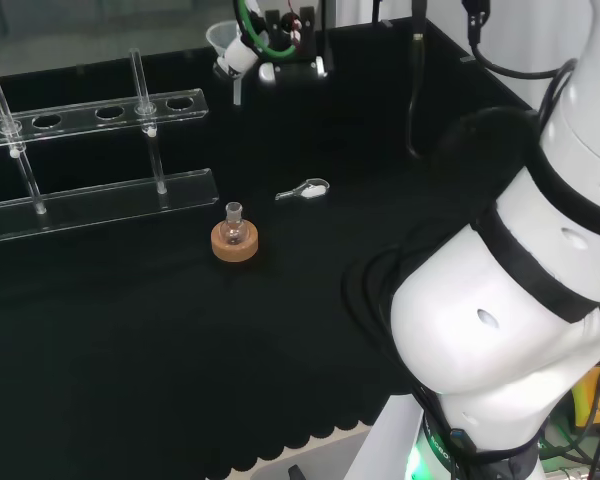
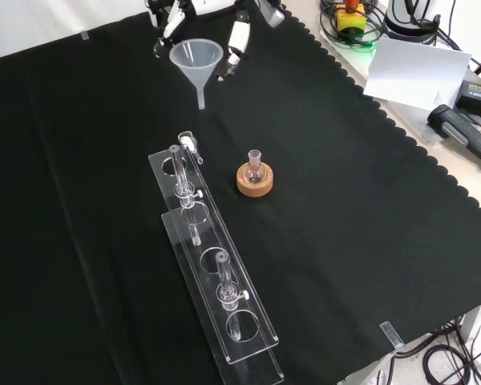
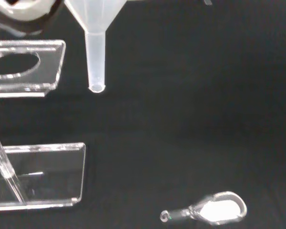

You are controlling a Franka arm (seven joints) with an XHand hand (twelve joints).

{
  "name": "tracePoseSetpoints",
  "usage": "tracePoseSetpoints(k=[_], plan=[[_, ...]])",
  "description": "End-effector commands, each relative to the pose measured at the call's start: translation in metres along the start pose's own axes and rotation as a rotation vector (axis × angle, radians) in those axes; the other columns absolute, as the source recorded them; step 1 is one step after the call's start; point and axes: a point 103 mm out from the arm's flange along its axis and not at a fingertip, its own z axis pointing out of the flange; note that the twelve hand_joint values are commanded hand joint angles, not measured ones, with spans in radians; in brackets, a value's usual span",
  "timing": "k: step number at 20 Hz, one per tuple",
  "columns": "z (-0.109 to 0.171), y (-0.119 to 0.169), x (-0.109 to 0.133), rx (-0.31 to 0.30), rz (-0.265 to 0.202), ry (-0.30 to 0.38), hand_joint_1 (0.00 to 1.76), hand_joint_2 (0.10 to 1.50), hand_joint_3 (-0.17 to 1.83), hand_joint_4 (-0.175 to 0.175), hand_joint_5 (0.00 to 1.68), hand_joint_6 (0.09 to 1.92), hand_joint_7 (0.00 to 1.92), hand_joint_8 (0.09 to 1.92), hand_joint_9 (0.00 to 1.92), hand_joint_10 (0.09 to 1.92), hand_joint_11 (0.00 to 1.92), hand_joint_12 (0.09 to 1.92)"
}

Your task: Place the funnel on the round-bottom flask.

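Note:
A translucent white funnel (image 2: 197, 60) hangs upright above the cloth with its stem pointing down, at the top of the front view. My hand (image 2: 238, 35) is shut on it, with fingers on either side of its rim. In the head view the funnel (image 1: 223, 42) and hand (image 1: 245, 52) are at the far top centre. The wrist view shows the funnel's stem (image 3: 95, 57) close up. A small round-bottom flask (image 2: 255, 166) stands neck up on a cork ring (image 2: 255, 182) mid-cloth, nearer the camera than the funnel in the front view. In the head view the flask (image 1: 234, 224) is well in front of the hand.
A long clear rack (image 2: 212, 265) with two upright glass tubes lies left of the flask in the front view; in the head view the rack (image 1: 90, 150) is at the left. A small clear scoop (image 1: 305, 189) holding white powder lies right of the flask in the head view, also close in the wrist view (image 3: 212, 211).

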Motion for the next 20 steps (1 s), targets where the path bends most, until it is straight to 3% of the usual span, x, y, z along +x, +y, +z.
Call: tracePoseSetpoints(k=[1,20], plan=[[0.006,-0.019,-0.009,-0.003,0.01,-0.011,0.76,0.6,0.42,-0.013,0.74,0.09,1.02,0.35,0.95,0.27,0.0,1.39],[0.051,-0.064,0.011,0.039,-0.022,-0.005,0.76,0.59,0.45,-0.006,0.76,0.1,1.05,0.35,0.96,0.26,0.0,1.4]])
